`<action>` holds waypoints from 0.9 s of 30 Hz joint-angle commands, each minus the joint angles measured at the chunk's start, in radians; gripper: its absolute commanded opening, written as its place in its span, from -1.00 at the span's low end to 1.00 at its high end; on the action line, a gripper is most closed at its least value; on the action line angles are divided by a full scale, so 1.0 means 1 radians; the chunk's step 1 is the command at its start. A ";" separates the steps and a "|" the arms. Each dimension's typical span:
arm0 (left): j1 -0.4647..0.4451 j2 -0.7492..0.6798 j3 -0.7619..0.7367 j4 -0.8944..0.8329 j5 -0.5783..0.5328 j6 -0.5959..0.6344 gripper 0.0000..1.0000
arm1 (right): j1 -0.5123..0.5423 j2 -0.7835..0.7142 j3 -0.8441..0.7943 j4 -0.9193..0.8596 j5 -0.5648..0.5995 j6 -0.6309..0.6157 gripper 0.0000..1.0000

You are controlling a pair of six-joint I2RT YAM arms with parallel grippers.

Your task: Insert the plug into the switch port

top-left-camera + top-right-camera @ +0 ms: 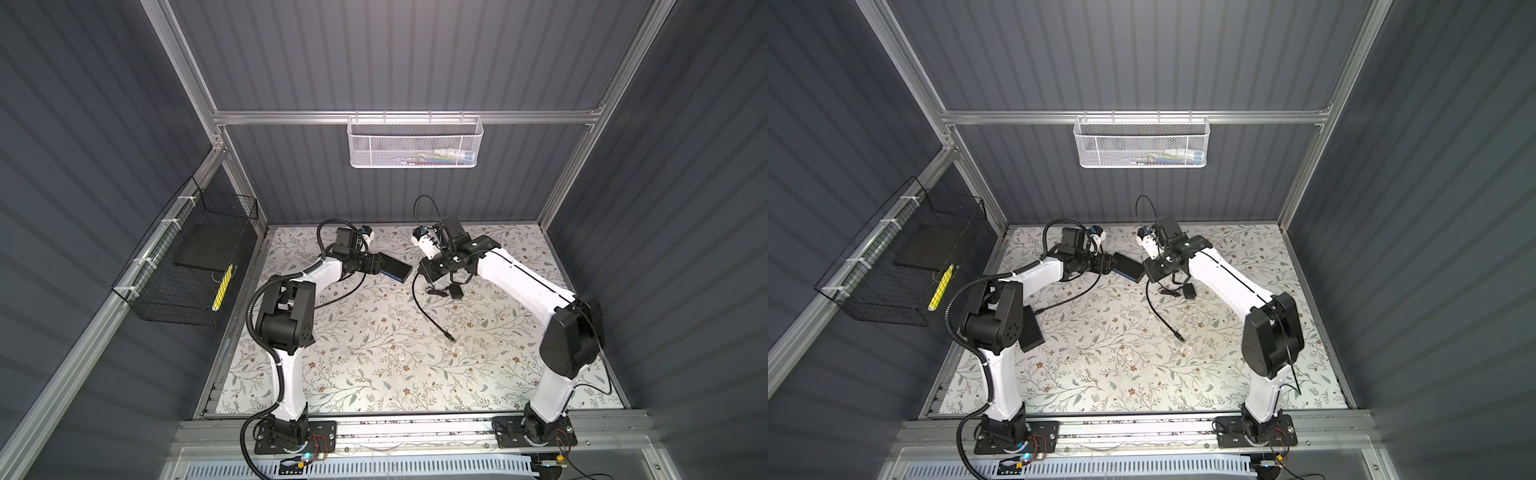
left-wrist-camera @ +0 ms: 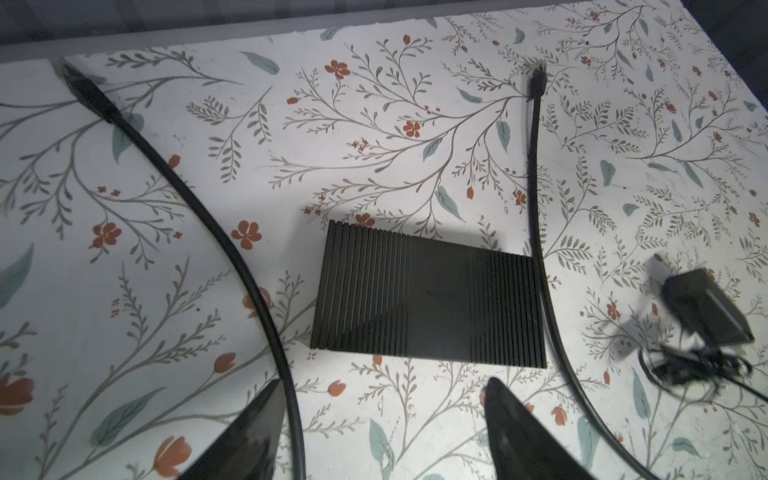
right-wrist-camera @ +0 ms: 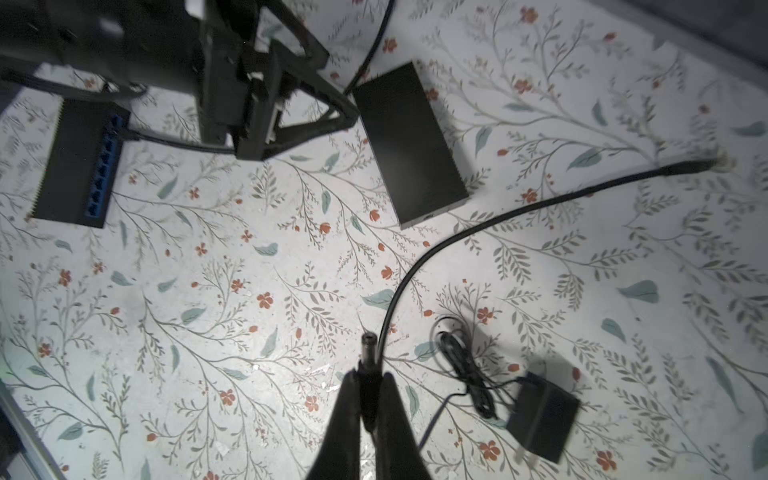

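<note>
My right gripper (image 3: 370, 374) is shut on the plug (image 3: 368, 351), a black barrel plug that sticks out past the fingertips above the table. A thin cord runs from it to a black adapter (image 3: 540, 415). The switch (image 1: 395, 266) is a flat, ribbed black box lying on the table, and in both top views it shows a blue long face. Its switch port cannot be made out. In the left wrist view my left gripper (image 2: 382, 384) is open, just short of the switch (image 2: 428, 291), with table and a black cable between its fingers. The right gripper (image 1: 422, 272) hangs just right of the switch.
A second black box (image 3: 70, 166) with a blue row of ports and a cable plugged in lies beyond the left arm. A loose black cable (image 1: 428, 316) curves toward the table's front. A white mesh basket (image 1: 415, 143) hangs at the back, a black wire basket (image 1: 187, 266) at the left.
</note>
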 commanded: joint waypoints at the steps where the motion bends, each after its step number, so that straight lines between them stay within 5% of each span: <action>1: 0.009 -0.009 0.021 0.016 0.023 0.012 0.51 | -0.003 -0.070 0.074 -0.003 -0.003 0.033 -1.00; 8: 0.020 -0.064 -0.034 0.035 0.019 0.011 0.51 | 0.020 -0.118 0.191 -0.011 -0.075 0.058 -1.00; 19: 0.035 -0.072 -0.056 0.017 0.034 0.020 0.51 | 0.080 -0.011 0.001 0.199 -0.208 0.198 -1.00; 27: 0.013 0.044 0.129 -0.056 0.092 0.038 0.57 | 0.058 0.087 -0.059 0.184 -0.057 0.189 -1.00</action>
